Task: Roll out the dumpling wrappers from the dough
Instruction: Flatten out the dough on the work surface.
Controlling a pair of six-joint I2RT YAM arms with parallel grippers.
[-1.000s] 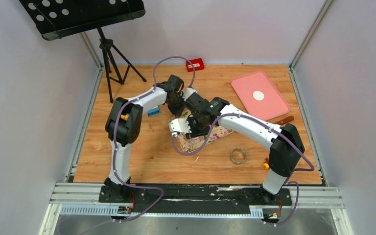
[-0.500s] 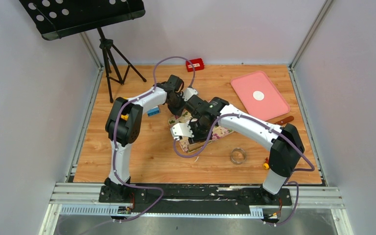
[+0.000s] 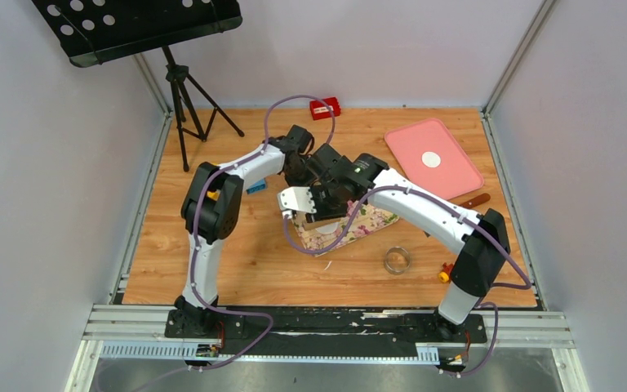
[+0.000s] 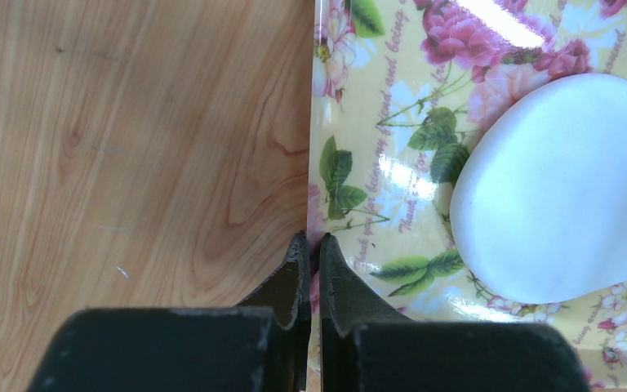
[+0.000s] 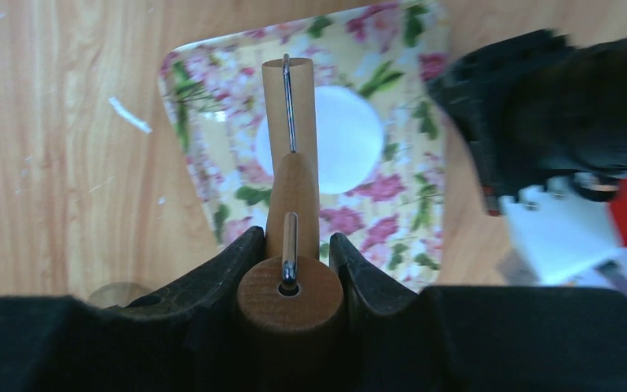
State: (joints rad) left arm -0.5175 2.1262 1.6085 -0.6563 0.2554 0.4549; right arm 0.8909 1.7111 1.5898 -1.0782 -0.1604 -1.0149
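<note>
The dough (image 4: pixel 563 188) is a smooth white flattened oval on a floral mat (image 4: pixel 375 147); it also shows in the right wrist view (image 5: pixel 344 139). My right gripper (image 5: pixel 291 245) is shut on the handle of a wooden rolling pin (image 5: pixel 291 106), whose roller lies over the dough's left part. My left gripper (image 4: pixel 311 241) is shut, with its tips at the mat's left edge; I cannot tell whether it pinches the mat. In the top view both grippers, left (image 3: pixel 300 173) and right (image 3: pixel 323 206), meet over the mat (image 3: pixel 363 222) and partly hide the dough. One round dumpling wrapper (image 3: pixel 431 159) lies on a pink tray (image 3: pixel 449 175).
A metal ring cutter (image 3: pixel 397 260) stands near the front right. A blue block (image 3: pixel 255 186) lies between the arms and a red box (image 3: pixel 325 108) at the back. A wooden-handled tool (image 3: pixel 473 201) lies by the tray. A tripod (image 3: pixel 186 98) stands at the back left.
The right gripper has shifted slightly toward the far side over the mat. The right gripper still holds the rolling pin.
</note>
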